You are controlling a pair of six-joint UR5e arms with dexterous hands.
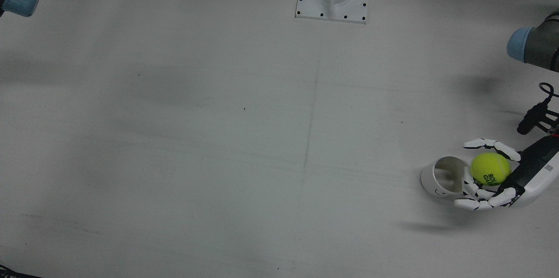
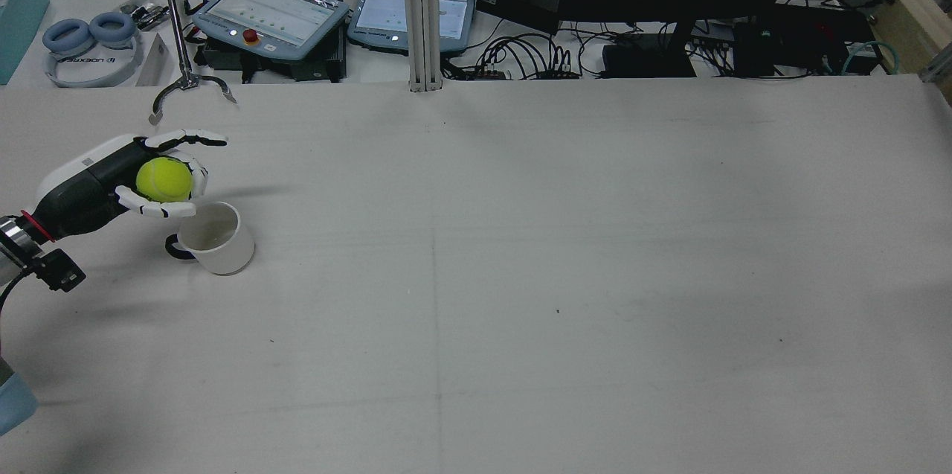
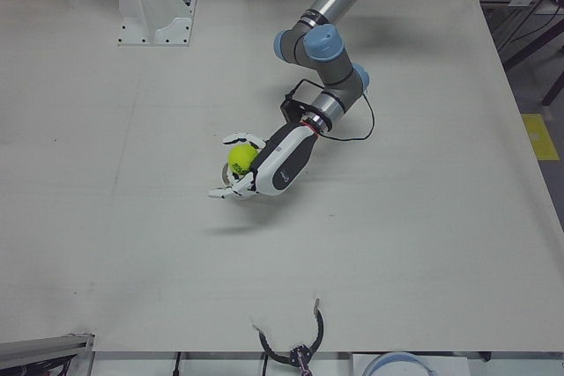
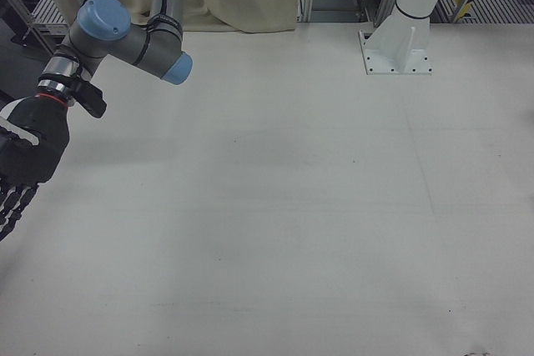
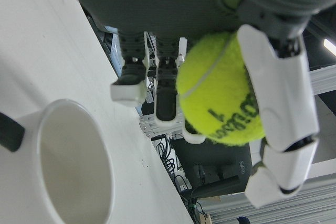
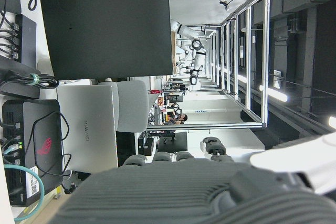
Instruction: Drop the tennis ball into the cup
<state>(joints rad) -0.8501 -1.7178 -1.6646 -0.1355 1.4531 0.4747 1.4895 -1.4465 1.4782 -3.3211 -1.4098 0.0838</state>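
Closest to the left hand's own camera, the tennis ball (image 5: 220, 90) fills part of the frame: a fuzzy yellow-green sphere with a pale curved seam and dark printed lettering, pinned between glossy white segmented fingers (image 5: 278, 103) and the ribbed grey palm. Just below it in that view sits the cup (image 5: 73, 166), a smooth white mug with a round open mouth, a bare inside and a dark handle. From above, the left hand (image 1: 495, 173) curls around the ball, white fingers wrapped over its top and under its bottom, so the hand is closed on the ball and holds it clear of the counter (image 1: 218, 138). The ball sits right at the mug's rim, beside the opening rather than inside it. In the rear view the mug stands upright on the matte, off-white counter, its dark handle turned toward the arm, with the ball-carrying hand just above and behind its rim. Farther out, the left arm's grey links and pale blue joint caps rise out of view. Across the station, the right hand (image 4: 25, 164) hangs at the frame's edge, dark-palmed with black-tipped fingers pointing down; whether those fingers are spread or closed cannot be told.
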